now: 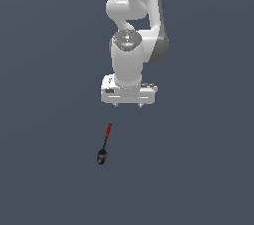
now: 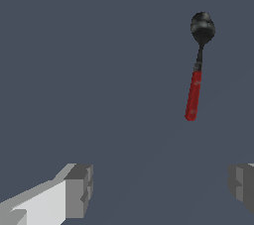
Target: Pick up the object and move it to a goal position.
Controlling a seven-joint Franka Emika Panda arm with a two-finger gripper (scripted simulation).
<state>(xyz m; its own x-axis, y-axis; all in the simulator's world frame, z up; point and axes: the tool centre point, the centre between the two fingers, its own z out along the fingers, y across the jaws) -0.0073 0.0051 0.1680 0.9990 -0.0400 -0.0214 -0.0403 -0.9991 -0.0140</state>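
Observation:
The object is a small spoon (image 1: 104,144) with a dark oval bowl, a thin dark neck and a red handle, lying flat on the grey surface. In the exterior view it sits below my gripper (image 1: 128,105) and a little toward that view's left, its handle end nearest the fingers. The wrist view shows the spoon (image 2: 197,73) ahead of the gripper (image 2: 161,189), clear of both fingers. One grey fingertip (image 2: 79,189) and the other (image 2: 243,184) stand far apart, so the gripper is open with nothing between them.
Only the plain dark grey surface (image 1: 44,169) surrounds the spoon. The white arm (image 1: 131,30) rises behind the gripper in the exterior view.

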